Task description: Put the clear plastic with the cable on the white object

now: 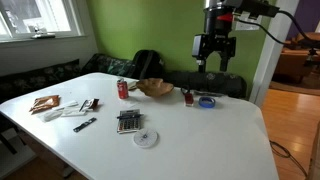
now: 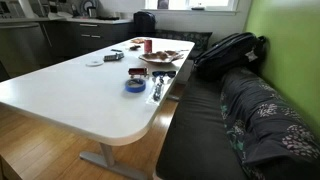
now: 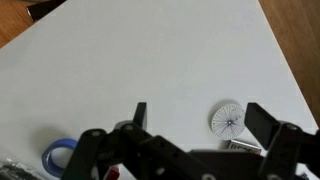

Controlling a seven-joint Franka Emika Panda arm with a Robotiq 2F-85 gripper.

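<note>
The white disc lies flat on the white worktop (image 1: 225, 140) towards its near edge, just beside the dark calculator (image 1: 128, 121) and to the right of it. It is a pale round disc with thin dark lines spreading from its centre, and nothing grips it.

Sweeping the exterior view from the left, there is a brown packet (image 1: 45, 103), then a flat white object (image 1: 70, 113), which is too small to make out well. Next come a red can (image 1: 123, 89), the calculator and the disc, a wooden bowl (image 1: 155, 88) behind them, and a blue tape roll (image 1: 206, 101). Furthest right, the claw (image 1: 215, 58) hangs high above the worktop, over the tape roll's end.

So the disc sits well below the claw and off to its left, towards the near edge. The white object lies further left again, past the calculator. Being round, the disc has no long axis to line up with.

In the wrist view the claw (image 3: 200, 125) has its fingers wide apart and empty. The disc (image 3: 228, 118) shows between them, nearer the right-hand finger. My guess is that that disc is the target, and that its thin, flat edge would be awkward to pinch.
</note>
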